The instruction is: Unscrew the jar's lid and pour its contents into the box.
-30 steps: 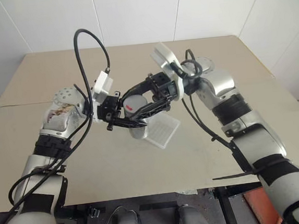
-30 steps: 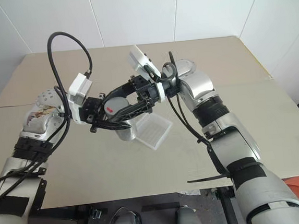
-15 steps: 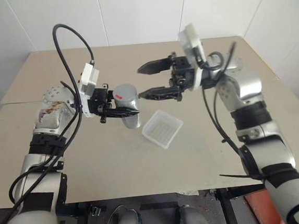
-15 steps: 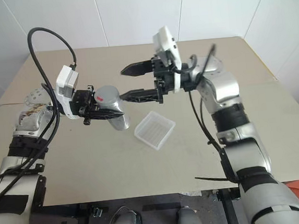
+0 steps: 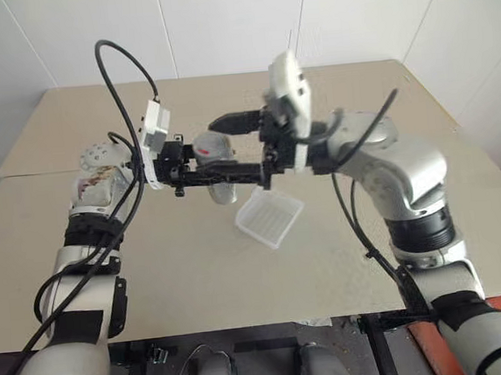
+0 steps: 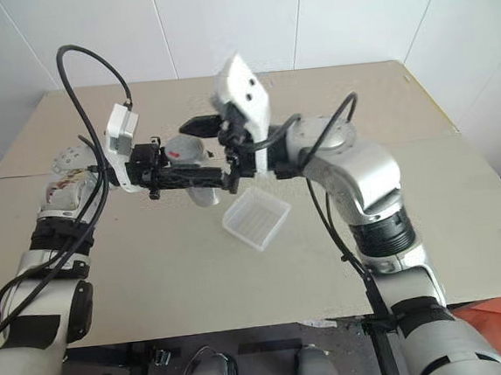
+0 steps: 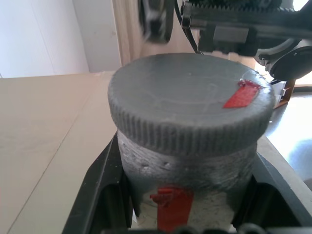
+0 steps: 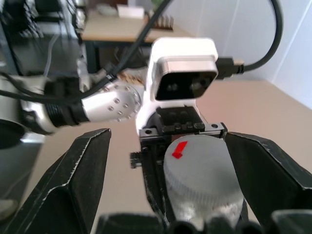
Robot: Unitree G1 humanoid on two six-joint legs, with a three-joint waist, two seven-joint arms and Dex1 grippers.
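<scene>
Left tool (image 5: 203, 169) clenched on the jar (image 5: 215, 155), holding it upright above the tabletop (image 5: 177, 255), lid (image 7: 190, 102) on and pointing up. Red tape mark on the lid face.

Right tool (image 5: 245, 146) released, fingers spread wide, one on each side of the lid, not touching it. Right wrist view: lid (image 8: 202, 170) sits off centre in the gap between the two fingers (image 8: 73, 185), close to the right-hand one.

Box (image 5: 271, 217) flat on the tabletop, at about 5 o'clock from the jar in the head view, apart from both tools. Looks empty, ridged bottom visible.

Contents: can't tell, not visible inside the jar.
</scene>
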